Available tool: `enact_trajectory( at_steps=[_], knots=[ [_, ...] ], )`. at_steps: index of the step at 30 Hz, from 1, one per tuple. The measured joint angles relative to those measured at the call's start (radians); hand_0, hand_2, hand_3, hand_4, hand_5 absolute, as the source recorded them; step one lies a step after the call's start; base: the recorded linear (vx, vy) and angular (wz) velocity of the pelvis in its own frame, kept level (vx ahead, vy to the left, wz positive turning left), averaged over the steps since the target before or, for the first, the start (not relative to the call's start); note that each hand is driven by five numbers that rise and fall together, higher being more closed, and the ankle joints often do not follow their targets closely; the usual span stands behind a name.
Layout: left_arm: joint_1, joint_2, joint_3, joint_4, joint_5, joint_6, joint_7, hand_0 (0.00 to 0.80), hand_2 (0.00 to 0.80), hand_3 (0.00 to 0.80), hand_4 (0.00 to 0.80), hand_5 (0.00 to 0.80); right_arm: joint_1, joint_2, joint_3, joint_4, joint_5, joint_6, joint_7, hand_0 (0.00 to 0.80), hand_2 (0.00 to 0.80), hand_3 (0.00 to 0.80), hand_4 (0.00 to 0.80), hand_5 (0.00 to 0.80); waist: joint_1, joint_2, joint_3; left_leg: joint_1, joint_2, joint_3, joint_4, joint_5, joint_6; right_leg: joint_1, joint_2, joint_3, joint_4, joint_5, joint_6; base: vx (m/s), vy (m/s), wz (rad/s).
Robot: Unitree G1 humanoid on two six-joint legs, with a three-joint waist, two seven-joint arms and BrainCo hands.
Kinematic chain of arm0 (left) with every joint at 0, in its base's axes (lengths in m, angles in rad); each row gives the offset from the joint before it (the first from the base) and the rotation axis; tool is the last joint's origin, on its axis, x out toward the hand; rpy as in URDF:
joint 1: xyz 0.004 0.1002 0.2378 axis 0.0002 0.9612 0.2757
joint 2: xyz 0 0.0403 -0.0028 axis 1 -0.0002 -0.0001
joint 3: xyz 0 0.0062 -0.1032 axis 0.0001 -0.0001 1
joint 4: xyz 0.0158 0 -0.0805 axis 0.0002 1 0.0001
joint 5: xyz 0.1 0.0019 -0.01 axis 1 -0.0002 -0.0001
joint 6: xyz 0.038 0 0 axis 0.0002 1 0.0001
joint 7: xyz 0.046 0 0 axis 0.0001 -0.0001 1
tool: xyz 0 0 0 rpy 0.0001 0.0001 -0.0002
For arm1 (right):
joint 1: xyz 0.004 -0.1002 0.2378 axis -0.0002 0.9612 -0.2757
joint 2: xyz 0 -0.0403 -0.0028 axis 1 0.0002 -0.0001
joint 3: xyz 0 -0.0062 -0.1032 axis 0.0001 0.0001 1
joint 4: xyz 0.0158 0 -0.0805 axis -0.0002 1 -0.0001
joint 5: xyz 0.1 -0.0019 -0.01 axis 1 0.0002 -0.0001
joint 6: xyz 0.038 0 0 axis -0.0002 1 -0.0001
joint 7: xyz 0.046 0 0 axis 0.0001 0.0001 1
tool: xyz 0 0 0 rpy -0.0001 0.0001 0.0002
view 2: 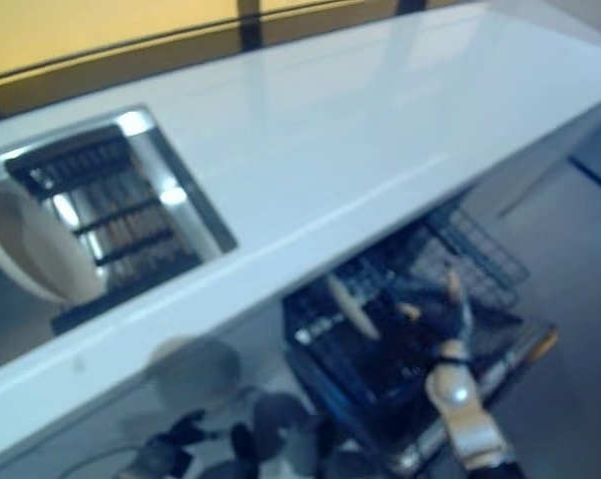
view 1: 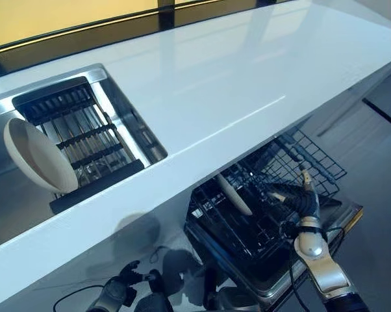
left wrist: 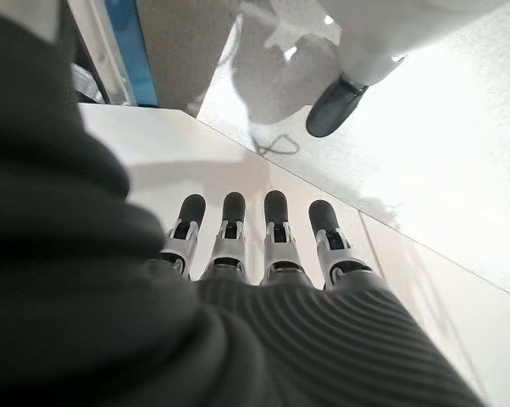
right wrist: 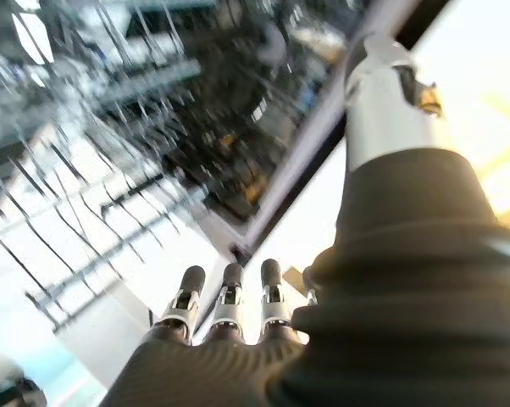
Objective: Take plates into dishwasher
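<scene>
A cream plate (view 1: pixel 233 194) is standing on edge, tilted, inside the black wire dishwasher rack (view 1: pixel 260 214), which is sitting pulled out below the front edge of the white countertop (view 1: pixel 247 84). No hand is touching that plate. The right hand (view 1: pixel 298 197) is hovering over the rack just to the right of the plate, its dark ribbed cover facing up and its fingers pointing toward the rack's tines; in the right wrist view its fingers (right wrist: pixel 228 292) are lying straight in a row with nothing between them, so the hand is open and empty. A second cream plate (view 1: pixel 39 156) is leaning upright against the left end of a dark slatted drying rack (view 1: pixel 78 140) that is resting across the steel sink (view 1: pixel 134 120) set into the countertop, well apart from the dishwasher. The left hand (view 1: pixel 127 281) is hanging low at the bottom of the head views, under the counter's edge and away from both plates; its own wrist view is showing its fingers (left wrist: pixel 276 229) stretched straight side by side over the pale floor (left wrist: pixel 441 144), holding nothing. A yellow wall (view 1: pixel 52 16) is running behind the dark strip at the back of the countertop.
</scene>
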Motion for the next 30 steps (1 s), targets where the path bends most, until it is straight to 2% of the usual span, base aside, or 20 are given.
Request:
enact_trajectory(
  at_steps=[7, 14, 21, 30],
  knots=[
    [-0.001, 0.0, -0.001, -0.001, -0.003, 0.004, 0.001, 0.0, 0.0, 0.0, 0.0, 0.0, -0.018, -0.082, -0.027, -0.113, 0.082, -0.066, 0.0, 0.0, 0.0, 0.0, 0.0, 0.0, -0.01, 0.01, -0.008, 0.003, 0.0, 0.001, 0.003, 0.003, 0.004, 0.002, -0.003, 0.002, 0.0, 0.002, -0.003, -0.029, -0.015, 0.0],
    [0.001, -0.028, -0.001, 0.001, -0.011, 0.024, 0.001, 0.0, 0.0, 0.0, 0.0, 0.0, -0.185, -0.112, -0.035, -0.19, 0.348, -0.167, 0.169, 0.0, 0.0, 0.0, 0.0, 0.0, 0.001, 0.043, -0.05, 0.021, 0.001, 0.002, 0.003, 0.001, 0.0, 0.023, -0.003, 0.012, -0.003, 0.002, -0.005, 0.019, -0.003, 0.0],
    [0.002, -0.046, -0.001, 0.065, -0.019, 0.022, 0.001, 0.0, 0.0, 0.0, 0.0, 0.0, -0.391, -0.118, -0.015, -0.193, 0.434, -0.162, 0.239, 0.0, 0.0, 0.0, 0.0, 0.0, 0.055, 0.034, -0.094, 0.032, 0.0, -0.005, 0.0, 0.0, -0.001, 0.04, -0.007, -0.005, -0.005, -0.004, -0.004, 0.111, 0.064, 0.05],
    [0.004, -0.039, 0.0, 0.115, -0.019, 0.018, -0.001, 0.0, 0.0, 0.0, 0.0, 0.0, -0.562, -0.121, 0.009, -0.234, 0.509, -0.129, 0.273, 0.0, 0.0, 0.0, 0.0, 0.0, 0.103, 0.013, -0.125, 0.03, -0.031, -0.057, -0.001, -0.002, 0.012, 0.064, -0.029, -0.057, 0.0, -0.015, 0.007, 0.151, 0.139, 0.19]
  ],
)
